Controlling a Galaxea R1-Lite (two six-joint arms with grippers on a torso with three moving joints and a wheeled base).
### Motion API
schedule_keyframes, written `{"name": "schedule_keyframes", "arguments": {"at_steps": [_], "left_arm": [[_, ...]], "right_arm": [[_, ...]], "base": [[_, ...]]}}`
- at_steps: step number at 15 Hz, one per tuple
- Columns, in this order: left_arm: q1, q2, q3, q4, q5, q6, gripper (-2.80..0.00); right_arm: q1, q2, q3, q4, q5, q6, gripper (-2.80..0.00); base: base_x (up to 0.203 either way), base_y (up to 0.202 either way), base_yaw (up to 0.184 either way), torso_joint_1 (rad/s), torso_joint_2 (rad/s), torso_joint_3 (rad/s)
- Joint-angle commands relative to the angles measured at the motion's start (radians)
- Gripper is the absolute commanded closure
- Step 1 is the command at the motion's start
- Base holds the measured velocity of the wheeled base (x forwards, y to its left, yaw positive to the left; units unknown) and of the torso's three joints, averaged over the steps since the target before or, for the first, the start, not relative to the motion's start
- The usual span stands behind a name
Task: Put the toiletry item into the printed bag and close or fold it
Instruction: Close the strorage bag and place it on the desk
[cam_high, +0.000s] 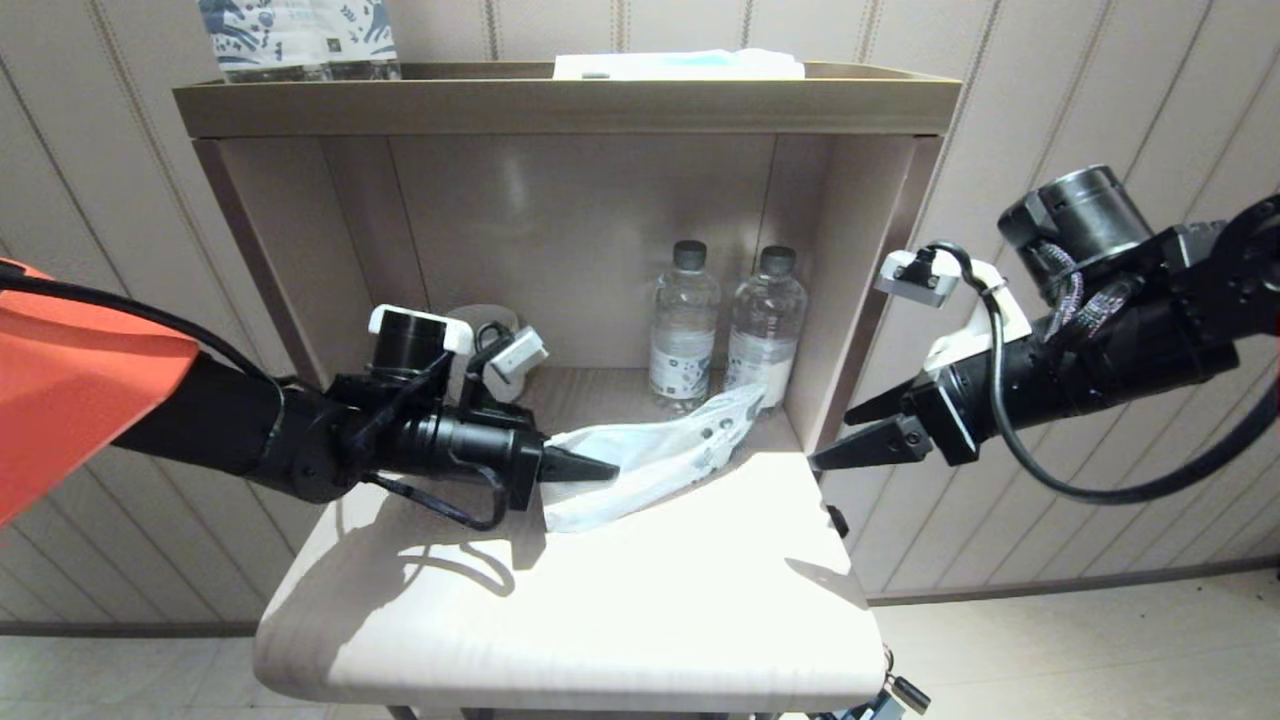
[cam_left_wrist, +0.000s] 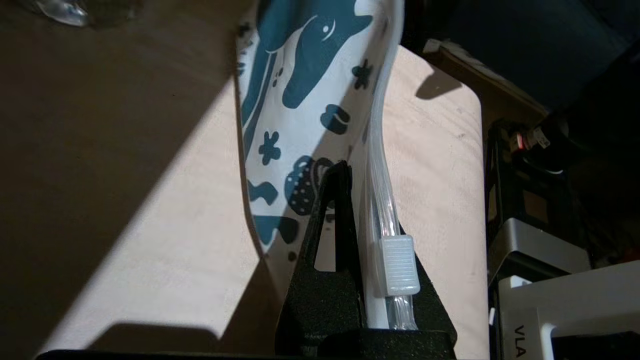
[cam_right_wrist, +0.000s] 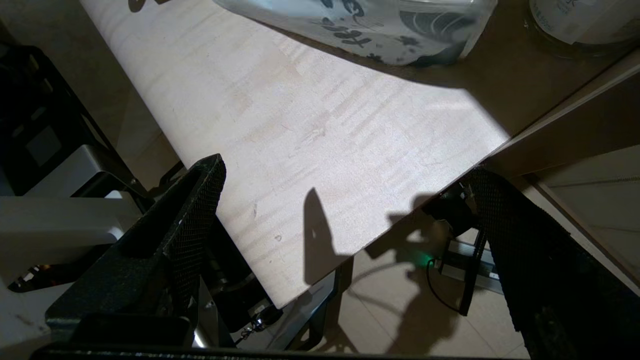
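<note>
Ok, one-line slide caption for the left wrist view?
Left gripper shut on the printed bag beside its white zip slider, above the pale tabletop.

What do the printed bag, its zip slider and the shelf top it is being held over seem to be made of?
Printed bag: thin flexible plastic film, glossy white with blue print; it sags and creases where the left gripper is shut on it. Zip slider: translucent ribbed hard plastic, riding a clear zip strip. Shelf top: pale wood-grain surface, matte; possibly laminate rather than solid wood.
</note>
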Motion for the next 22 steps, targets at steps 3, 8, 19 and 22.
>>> {"name": "schedule_keyframes", "arguments": {"at_steps": [3,8,19,22], "left_arm": [[0.024,-0.147,-0.009,0.032,-0.009,-0.042,0.0],[0.055,-0.174,-0.123,0.309,-0.154,-0.058,0.0],[0.008,-0.17,-0.065,0.311,-0.114,0.034,0.0],[-0.021,-0.159,-0.084,0.314,0.038,0.037,0.0]], "right_arm": [[-0.004,-0.002,-0.018,0.003,0.004,0.004,-2.8],[-0.032,0.012,-0.038,0.003,0.008,0.003,-2.8],[-0.02,-0.004,-0.038,0.003,0.163,0.001,-2.8],[-0.001,-0.008,-0.123,0.006,0.154,0.014,-2.8]], "base": [[0.0,0.0,0.0,0.0,0.0,0.0],[0.0,0.0,0.0,0.0,0.0,0.0],[0.0,0.0,0.0,0.0,0.0,0.0],[0.0,0.0,0.0,0.0,0.0,0.0]]}}
